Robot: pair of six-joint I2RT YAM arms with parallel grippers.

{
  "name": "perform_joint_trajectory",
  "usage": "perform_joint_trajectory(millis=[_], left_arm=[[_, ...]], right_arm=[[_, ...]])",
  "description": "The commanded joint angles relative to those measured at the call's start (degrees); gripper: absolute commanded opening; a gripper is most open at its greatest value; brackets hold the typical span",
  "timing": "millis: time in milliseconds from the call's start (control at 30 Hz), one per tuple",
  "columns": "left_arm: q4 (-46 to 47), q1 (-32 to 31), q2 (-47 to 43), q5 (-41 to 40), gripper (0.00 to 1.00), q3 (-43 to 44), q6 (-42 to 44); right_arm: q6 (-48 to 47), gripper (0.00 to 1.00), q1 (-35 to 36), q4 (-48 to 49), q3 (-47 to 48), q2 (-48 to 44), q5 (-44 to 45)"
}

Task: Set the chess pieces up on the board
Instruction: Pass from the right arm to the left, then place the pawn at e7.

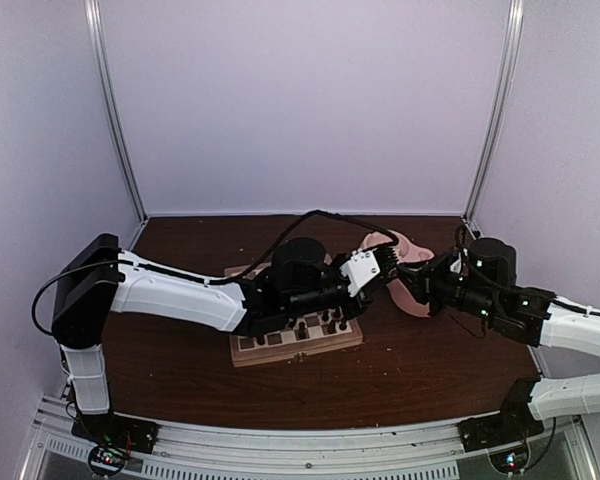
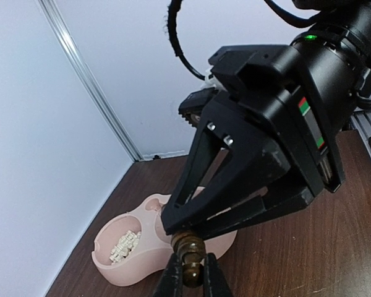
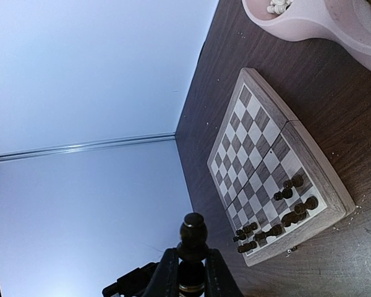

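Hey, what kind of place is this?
Probably a robot test booth: plain white walls on metal posts, two arms bolted to a rail, and a dark table with a chessboard.

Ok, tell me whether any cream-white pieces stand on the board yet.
No: the right wrist view shows only dark pieces on the board, while the cream-white pieces lie in the pink bowl.

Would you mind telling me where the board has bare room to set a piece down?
The board is bare on the half toward the pink bowl, up to the fold. The dark pieces crowd the other half, along the clasp edge.
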Motion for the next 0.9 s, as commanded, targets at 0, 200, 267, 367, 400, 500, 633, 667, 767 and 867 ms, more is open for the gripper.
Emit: perform_joint_trajectory(millis=[0, 200, 267, 367, 400, 500, 633, 667, 767, 867], left_arm=[[1.5, -0.1, 0.4, -0.4, 0.00, 1.1, 0.2], [1.5, -0.1, -1.2, -3.8, 0.00, -0.8, -1.1], [-0.7, -0.1, -2.3, -5.3, 0.00, -1.2, -3.2], [-8.2, 0.1, -4.9, -7.4, 0.00, -1.4, -6.5], [-11.6, 0.1, -5.9, -8.6, 0.00, -1.2, -8.0], [-25.1, 0.5, -9.9, -12.0, 0.00, 0.3, -12.7], [-47.5, 3.0, -13.3, -10.3, 0.00, 5.6, -20.2], [-52.8, 4.2, -13.6, -9.1, 0.00, 7.3, -22.1], [-66.4, 8.0, -13.9, -3.4, 0.00, 10.6, -25.7], [-74.4, 11.5, -13.6, 2.9, 0.00, 12.4, -26.8]], right_arm=[[-0.1, 0.11, 0.4, -0.8, -0.4, -1.0, 2.3], [-2.0, 0.11, 0.4, -2.0, -1.1, -1.8, 5.4], [-3.9, 0.11, 0.2, -2.5, -1.2, -2.2, 6.6], [-8.5, 0.11, -0.6, -5.0, -1.2, -3.4, 8.1], [-10.5, 0.11, -1.0, -6.3, -1.2, -3.9, 8.6], [-16.1, 0.10, -2.6, -9.7, -1.2, -5.4, 9.1], [-23.1, 0.08, -4.4, -13.5, -1.0, -7.2, 9.1], [-24.8, 0.08, -4.6, -14.7, -0.8, -7.6, 9.2], [-29.5, 0.08, -5.0, -17.1, 0.2, -8.7, 9.7], [-34.6, 0.08, -4.9, -19.1, 1.5, -9.4, 9.8]])
